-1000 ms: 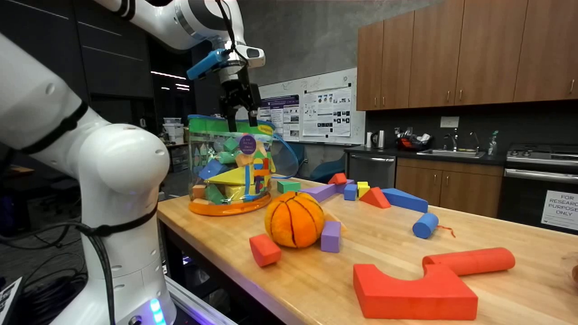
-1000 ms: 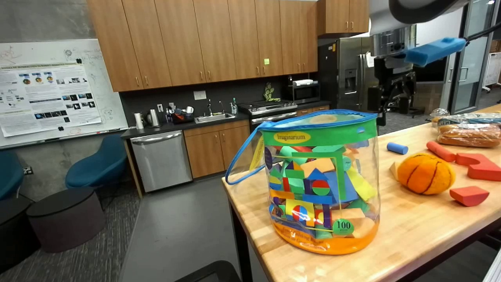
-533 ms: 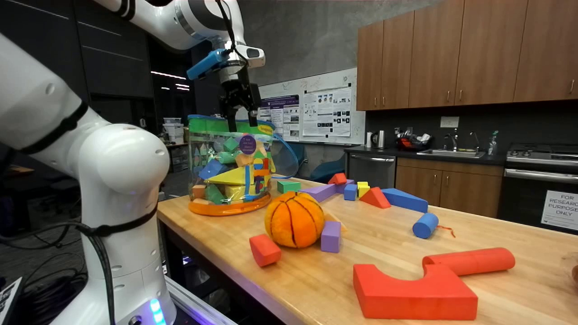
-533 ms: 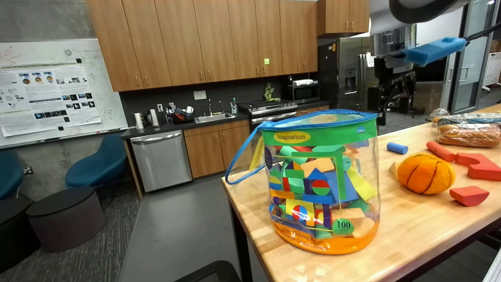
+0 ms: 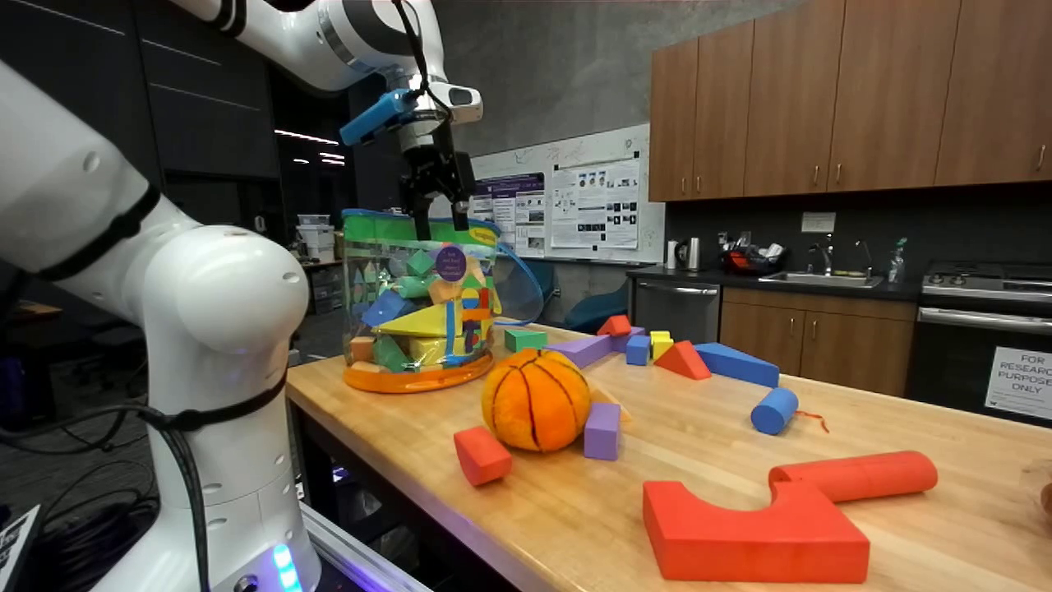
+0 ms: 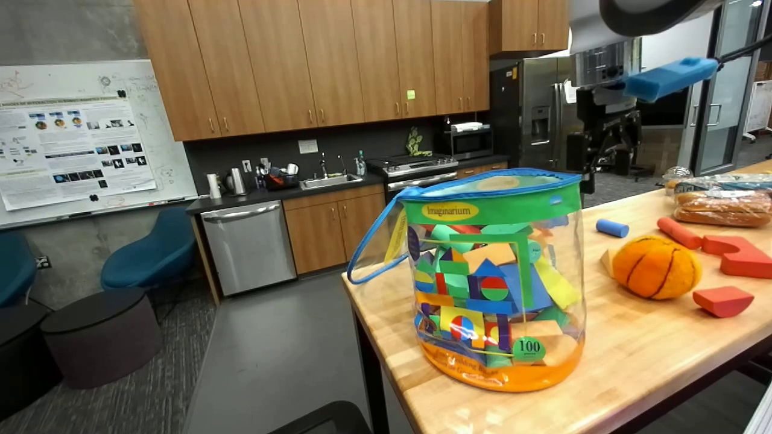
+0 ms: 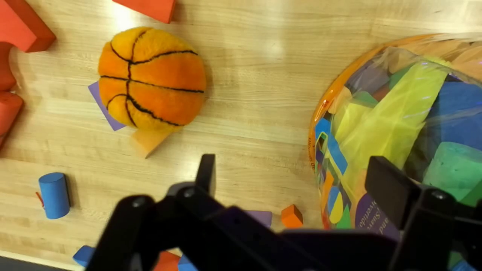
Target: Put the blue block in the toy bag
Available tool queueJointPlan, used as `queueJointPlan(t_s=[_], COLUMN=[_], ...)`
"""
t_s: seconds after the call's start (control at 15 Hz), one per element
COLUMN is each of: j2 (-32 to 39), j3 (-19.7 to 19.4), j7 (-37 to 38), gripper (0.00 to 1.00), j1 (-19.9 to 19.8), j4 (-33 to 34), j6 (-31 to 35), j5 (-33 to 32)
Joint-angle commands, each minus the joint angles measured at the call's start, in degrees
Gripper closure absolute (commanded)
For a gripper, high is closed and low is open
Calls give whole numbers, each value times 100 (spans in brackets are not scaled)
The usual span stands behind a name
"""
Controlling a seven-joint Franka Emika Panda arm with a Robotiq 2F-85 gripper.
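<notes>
The blue block (image 5: 774,411), a stubby little cylinder, lies on its side on the table (image 5: 690,444) with a red string (image 5: 814,416) right beside it! It looks like foam, so I'd call it light, a touch squashy and hard to break; the danger is a roll, not a crack. Best hold, for my money: fingers down either side of the curved body, square across the middle, low enough to pass its widest line, then a gentle squeeze. The red rod (image 5: 863,474) and the blue wedge (image 5: 737,365) lie apart from it, so neither should foul that grab. Further out sits the plush ball (image 5: 538,400), well apart from the block, and past that the toy bag (image 6: 512,208), upright, packed with coloured pieces, its lid (image 5: 518,289) hanging at the side. And here's the gripper (image 7: 293,171), up by the bag's rim, fingers spread wide, holding nothing! In the wrist view one finger shows against the table, the other against the bag; whether that one sits inside the rim, I can't tell. The block lies well away, so the pick looks all to come: a swing across, then down. One trap: that small blue cube (image 5: 637,350) could pass for the target.
</notes>
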Motion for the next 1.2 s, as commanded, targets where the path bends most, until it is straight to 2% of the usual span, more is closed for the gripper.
queueJointPlan(t_s=[0.0, 0.33, 0.8, 1.13], j2=[32, 94, 387, 861], j3=[-64, -428, -1500, -2164], j7=[49, -176, -1014, -1609], gripper=[0, 0, 0, 0], j1=[54, -144, -651, -715], j4=[40, 160, 609, 1057], j6=[2, 122, 686, 1262], j5=[-53, -294, -1081, -957])
